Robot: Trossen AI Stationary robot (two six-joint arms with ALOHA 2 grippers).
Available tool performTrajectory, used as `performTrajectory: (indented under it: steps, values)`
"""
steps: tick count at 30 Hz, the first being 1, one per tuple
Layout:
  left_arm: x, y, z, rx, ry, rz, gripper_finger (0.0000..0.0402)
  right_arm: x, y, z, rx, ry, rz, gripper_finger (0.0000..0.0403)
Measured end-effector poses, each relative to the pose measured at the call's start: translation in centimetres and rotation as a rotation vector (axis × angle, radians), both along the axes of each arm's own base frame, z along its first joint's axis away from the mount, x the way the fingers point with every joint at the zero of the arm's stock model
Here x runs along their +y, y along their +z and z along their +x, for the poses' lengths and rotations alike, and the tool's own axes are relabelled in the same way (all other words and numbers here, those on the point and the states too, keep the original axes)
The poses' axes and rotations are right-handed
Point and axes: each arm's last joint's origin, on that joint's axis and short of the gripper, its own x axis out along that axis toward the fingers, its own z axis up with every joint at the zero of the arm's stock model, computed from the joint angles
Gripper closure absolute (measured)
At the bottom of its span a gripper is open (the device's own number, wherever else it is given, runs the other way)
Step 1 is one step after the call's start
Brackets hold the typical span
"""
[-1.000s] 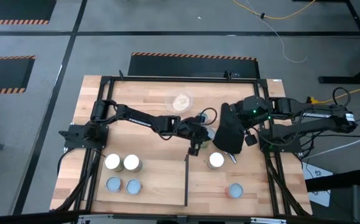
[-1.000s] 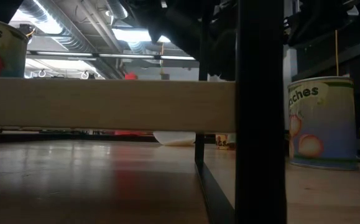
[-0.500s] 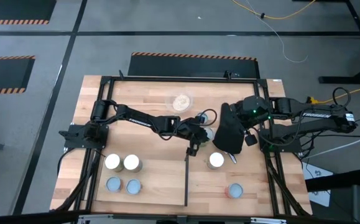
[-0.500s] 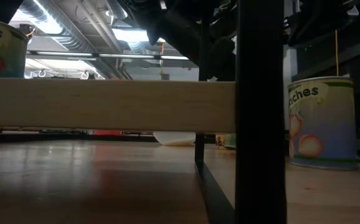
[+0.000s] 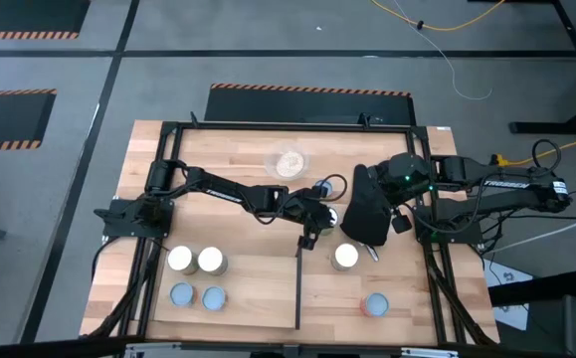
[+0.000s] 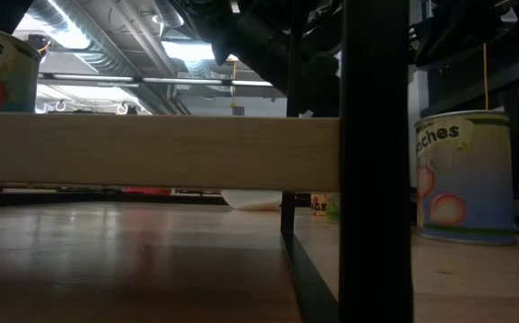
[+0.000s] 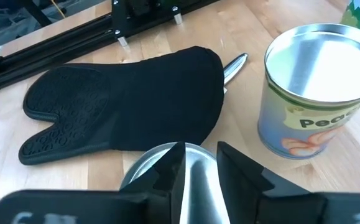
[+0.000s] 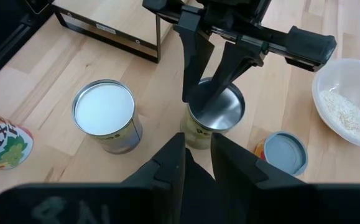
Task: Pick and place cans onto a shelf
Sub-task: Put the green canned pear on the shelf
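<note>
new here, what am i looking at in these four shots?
It is a robot with two dark arms at a wooden table, each ending in a two-finger gripper. One picture looks straight down, one looks level across the table top, and one comes from a camera on each wrist.

On the table are short cans, a clear bowl of grains, a black oven mitt and a light-wood shelf. Four cans stand together at the front left.

The left gripper is at the table's middle, with its fingers a little apart over a silver-topped can. It does not appear to grip the can. The right gripper waits at the mitt.
</note>
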Motion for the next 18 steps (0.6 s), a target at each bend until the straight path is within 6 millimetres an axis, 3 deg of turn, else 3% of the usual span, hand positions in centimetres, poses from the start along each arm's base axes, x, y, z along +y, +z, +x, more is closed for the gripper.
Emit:
performTrajectory:
  steps: [11,18]
  values:
    - [0.3,1.0,0.5,-0.121,0.086,0.035,0.0309,0.0,0.0,0.0,0.000,0.001,0.000,0.0320]
    - [0.4,4.2,1.7,-0.178,0.097,0.034,0.0311,0.0,0.0,0.0,0.003,-0.009,0.010,0.0320]
